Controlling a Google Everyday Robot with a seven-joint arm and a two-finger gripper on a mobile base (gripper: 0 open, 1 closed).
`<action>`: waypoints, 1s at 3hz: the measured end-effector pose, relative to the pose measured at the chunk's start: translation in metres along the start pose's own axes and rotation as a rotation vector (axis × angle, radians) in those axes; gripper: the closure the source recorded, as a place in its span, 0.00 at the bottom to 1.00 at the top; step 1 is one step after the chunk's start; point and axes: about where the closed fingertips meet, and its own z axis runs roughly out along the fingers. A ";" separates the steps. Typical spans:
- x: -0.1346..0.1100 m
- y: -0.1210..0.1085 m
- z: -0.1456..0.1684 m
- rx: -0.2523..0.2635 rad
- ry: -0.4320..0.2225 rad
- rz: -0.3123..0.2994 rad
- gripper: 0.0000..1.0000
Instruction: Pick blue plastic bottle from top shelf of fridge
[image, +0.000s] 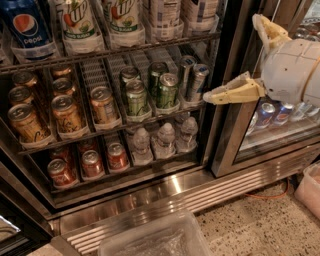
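The fridge (227, 130) stands open in front of me, dark inside with wire shelves. On the top shelf (125, 49) only the lower parts of the bottles show. From the left there is a dark blue Pepsi bottle (27, 27), then two white-and-green soda bottles (80, 22). Two pale-labelled bottles (166, 17) stand at the right end. Their caps are cut off, so I cannot tell which is the blue plastic bottle. My gripper (232, 59) is open and empty at the right, in front of the door post, below and to the right of these bottles.
The middle shelf holds orange cans (65, 112) and green cans (165, 90). Below are red cans (92, 162) and small water bottles (165, 140). A closed glass door (280, 120) is at the right. A clear plastic bin (155, 240) sits on the floor in front.
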 end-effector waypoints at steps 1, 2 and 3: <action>-0.003 0.002 0.007 0.059 -0.028 0.017 0.00; -0.011 0.005 0.019 0.126 -0.058 0.011 0.00; -0.016 0.004 0.028 0.195 -0.069 0.018 0.00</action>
